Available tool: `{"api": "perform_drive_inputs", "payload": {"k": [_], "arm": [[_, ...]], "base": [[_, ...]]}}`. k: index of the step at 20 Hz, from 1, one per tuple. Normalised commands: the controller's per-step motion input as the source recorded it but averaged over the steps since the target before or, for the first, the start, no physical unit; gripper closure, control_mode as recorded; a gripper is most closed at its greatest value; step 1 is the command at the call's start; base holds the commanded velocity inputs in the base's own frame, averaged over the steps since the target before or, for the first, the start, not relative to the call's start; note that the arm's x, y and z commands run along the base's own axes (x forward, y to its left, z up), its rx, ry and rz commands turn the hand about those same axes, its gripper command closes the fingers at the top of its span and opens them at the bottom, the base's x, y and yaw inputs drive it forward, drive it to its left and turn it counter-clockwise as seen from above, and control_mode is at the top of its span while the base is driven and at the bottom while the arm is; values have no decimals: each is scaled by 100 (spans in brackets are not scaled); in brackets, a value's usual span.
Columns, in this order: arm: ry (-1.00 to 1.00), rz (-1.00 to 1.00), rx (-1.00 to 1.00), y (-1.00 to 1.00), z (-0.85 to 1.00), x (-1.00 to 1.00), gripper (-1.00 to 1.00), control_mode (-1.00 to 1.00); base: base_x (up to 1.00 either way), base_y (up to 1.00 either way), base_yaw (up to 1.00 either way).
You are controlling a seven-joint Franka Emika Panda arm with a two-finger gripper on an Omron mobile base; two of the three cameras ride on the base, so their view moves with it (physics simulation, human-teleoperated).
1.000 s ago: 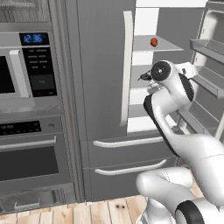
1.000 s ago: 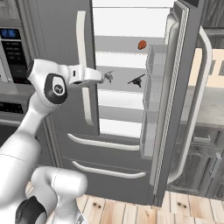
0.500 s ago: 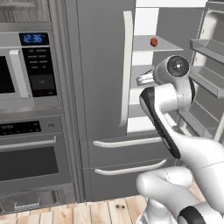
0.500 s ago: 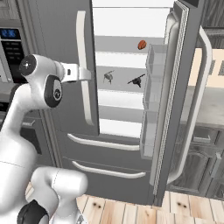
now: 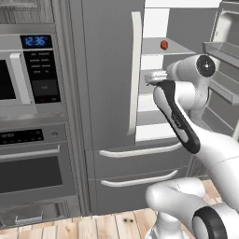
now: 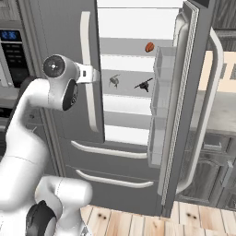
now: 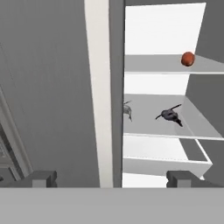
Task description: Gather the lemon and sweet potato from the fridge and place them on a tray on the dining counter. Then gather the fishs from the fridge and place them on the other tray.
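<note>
The grey fridge (image 5: pixel 107 93) has its left door shut and its right door (image 6: pixel 184 101) swung open. On an upper shelf lies the orange-red sweet potato (image 5: pixel 164 45) (image 6: pixel 149 47) (image 7: pixel 187 58). One shelf lower lie two dark fish (image 6: pixel 114 81) (image 6: pixel 144 85), seen in the hand view as well (image 7: pixel 127 109) (image 7: pixel 169 115). My gripper (image 5: pixel 150 77) (image 6: pixel 97 73) (image 7: pixel 112 178) is open and holds nothing. It hovers in front of the shut left door's inner edge, beside the pale handle (image 7: pixel 100 87), short of the shelves. The lemon is out of view.
A microwave (image 5: pixel 28 70) and an oven (image 5: pixel 32 168) are built in left of the fridge. Two drawers with curved handles (image 6: pixel 110 150) sit under the doors. The open door's bins (image 6: pixel 161 92) stick out on the right. The floor is wood planks.
The arm's upper joint has swung up and to the right in the left base view. The hand drew back slightly toward the left door's edge. The jaws stayed open.
</note>
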Motion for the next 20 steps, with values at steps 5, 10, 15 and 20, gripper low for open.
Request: {"api": "perform_drive_inputs", "payload": {"k": [5, 10, 15, 20], "arm": [[4, -6, -1, 22, 1, 48, -100, -100], [5, -6, -1, 26, 1, 49, -100, -100], [6, -2, 0, 4, 11, 44, -100, -100], [2, 0, -3, 7, 3, 46, -100, -100]], "base": [[0, 0, 0], [0, 0, 0], [0, 0, 0], [0, 0, 0]]}}
